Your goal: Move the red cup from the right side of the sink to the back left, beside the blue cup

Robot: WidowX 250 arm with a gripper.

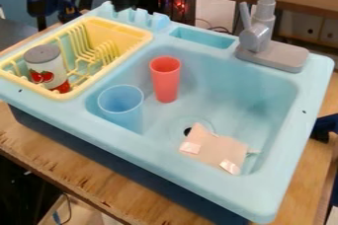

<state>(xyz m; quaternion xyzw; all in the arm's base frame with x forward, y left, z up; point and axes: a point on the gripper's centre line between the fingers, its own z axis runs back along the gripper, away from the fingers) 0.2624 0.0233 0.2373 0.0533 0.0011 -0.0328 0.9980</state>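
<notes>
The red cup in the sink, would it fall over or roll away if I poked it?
The red cup might tip easily, since it stands upright and looks tall and slim. Once down, it would probably roll, because its sides are round. It is likely light for its size, as its open top suggests a hollow inside.

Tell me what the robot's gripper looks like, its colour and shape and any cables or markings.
The gripper is black all over, a narrow, blocky shape. It is too dark to make out finer detail, so I can't tell whether it has cables or markings.
</notes>
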